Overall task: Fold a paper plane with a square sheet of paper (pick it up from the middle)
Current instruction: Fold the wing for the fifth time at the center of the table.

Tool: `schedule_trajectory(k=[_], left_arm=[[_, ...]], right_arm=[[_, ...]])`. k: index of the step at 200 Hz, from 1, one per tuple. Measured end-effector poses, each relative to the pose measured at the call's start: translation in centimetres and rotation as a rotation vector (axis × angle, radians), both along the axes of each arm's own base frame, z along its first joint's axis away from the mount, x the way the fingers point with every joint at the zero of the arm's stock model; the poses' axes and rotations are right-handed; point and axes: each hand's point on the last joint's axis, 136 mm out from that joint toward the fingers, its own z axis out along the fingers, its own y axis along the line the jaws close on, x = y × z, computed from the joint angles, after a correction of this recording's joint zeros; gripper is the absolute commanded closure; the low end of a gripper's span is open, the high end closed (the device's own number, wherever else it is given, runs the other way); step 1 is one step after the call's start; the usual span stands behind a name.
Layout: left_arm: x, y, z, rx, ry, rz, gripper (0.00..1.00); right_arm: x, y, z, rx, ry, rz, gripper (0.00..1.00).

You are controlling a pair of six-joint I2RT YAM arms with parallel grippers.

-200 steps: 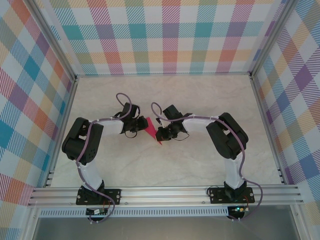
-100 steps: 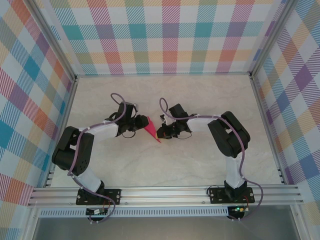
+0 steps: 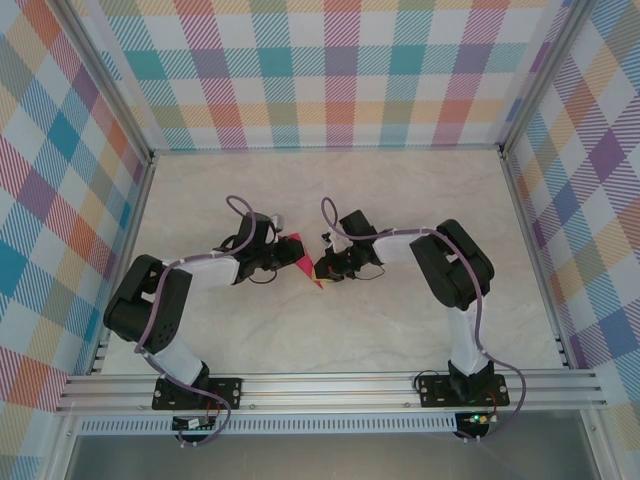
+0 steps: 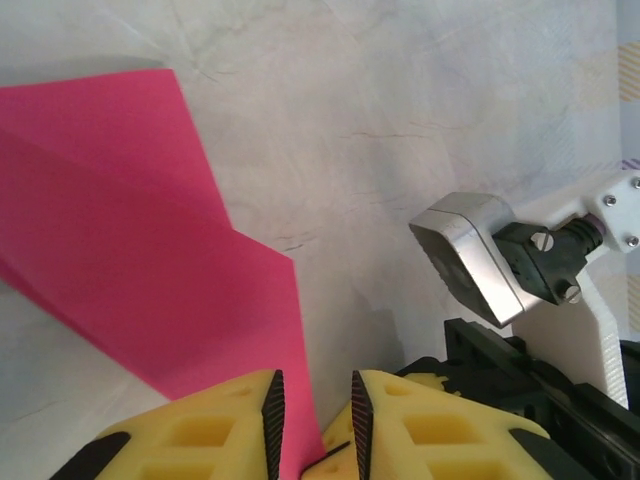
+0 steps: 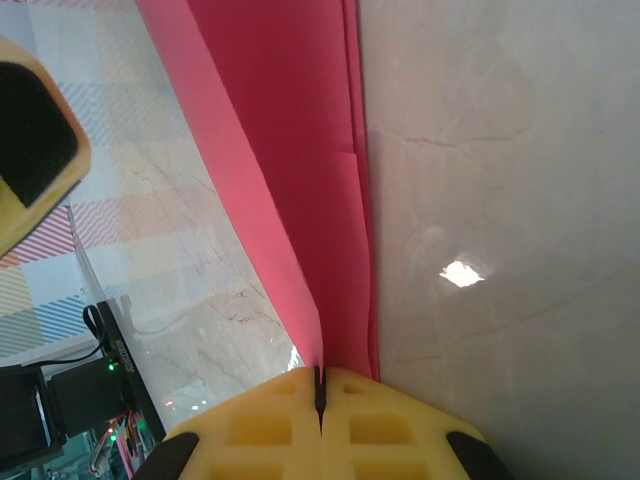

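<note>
three plaid walls (image 3: 340,70) box in a pale marble-look table (image 3: 400,330), w/ an alu rail (image 3: 330,385) across the near edge. left arm (image 3: 160,310) and right arm (image 3: 455,265) are both bolted to that rail, elbows out, forearms turned inward so the wrists meet approx. at table centre. purple cables run along both arms. left gripper (image 3: 283,258) and right gripper (image 3: 325,268) face each other, close together, w/ the pink paper (image 3: 298,257) between them. top view: paper reads as a small folded shape, broad end up by the left gripper, narrow tip pointing down toward the near edge beside the right gripper. left wrist view: left gripper (image 4: 313,400) has its yellow pads narrowly apart. a tapering part of the paper (image 4: 130,260) runs down into the gap along the left-hand pad, w/ bare gap visible on the other side, so no clamp seen there. paper shows a crease and overlapping layers. silver-faced block on a white mount (image 4: 480,255) sits to the right in that view. right wrist view: right gripper (image 5: 320,378) has its pads pressed together w/ only a dark seam between, pinching the paper (image 5: 290,130) where its long folded layers enter the seam. paper runs from the pads up to the frame's top edge, above the table; contact w/ the surface cannot be told.
</note>
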Motion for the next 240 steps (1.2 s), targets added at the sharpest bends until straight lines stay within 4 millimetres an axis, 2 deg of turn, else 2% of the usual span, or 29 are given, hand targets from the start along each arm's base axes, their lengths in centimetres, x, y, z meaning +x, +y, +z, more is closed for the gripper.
schedule_trajectory(k=[32, 102, 204, 240], left_arm=[[-0.5, -0.5, -1.5, 0.011, 0.030, -0.014, 0.79], [-0.6, -0.2, -3.7, 0.050, 0.072, -0.001, 0.83], [-0.1, -0.1, -4.3, 0.104, 0.097, -0.006, 0.86], [0.0, -0.1, -4.5, 0.158, 0.119, -0.012, 0.86]], right_arm=[[0.0, 0.0, 0.0, -0.001, 0.002, 0.000, 1.00], [0.0, 0.1, -0.1, -0.003, 0.027, 0.005, 1.00], [0.0, 0.1, -0.1, -0.003, 0.034, 0.006, 1.00], [0.1, 0.1, 0.0, -0.005, 0.035, 0.006, 0.93]])
